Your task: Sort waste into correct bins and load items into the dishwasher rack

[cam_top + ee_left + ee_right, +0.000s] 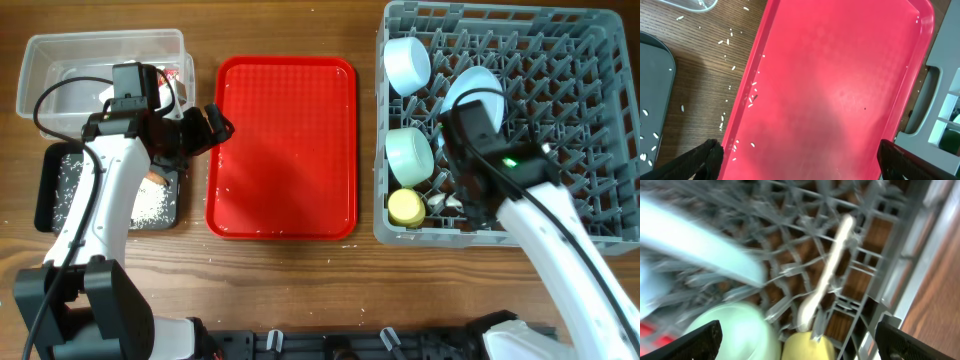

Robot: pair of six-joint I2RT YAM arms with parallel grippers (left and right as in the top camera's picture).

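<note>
1. Overhead view: the dishwasher rack [600,120] looks loaded, so I judge the loose rice grains [752,97] to be what is left to sort.
2. Left wrist view: the grains lie scattered along the left rim of the red tray [840,75] and on the wooden surface [705,65] between it and the black tray [655,100]. That puts them ahead and to the left of the left end effector [800,160], which hangs over the red tray released, with its fingers spread wide and holding nothing.
3. The left arm is much the nearer one. The right arm is well apart, across the red tray.
4. Right wrist view, blurred: the right end effector [797,340] is also released, above the white spoon [830,270]. The spoon lies in the rack, its long axis running from beside the yellow cup [807,347] up and to the right, and the fingers do not touch it.
</note>
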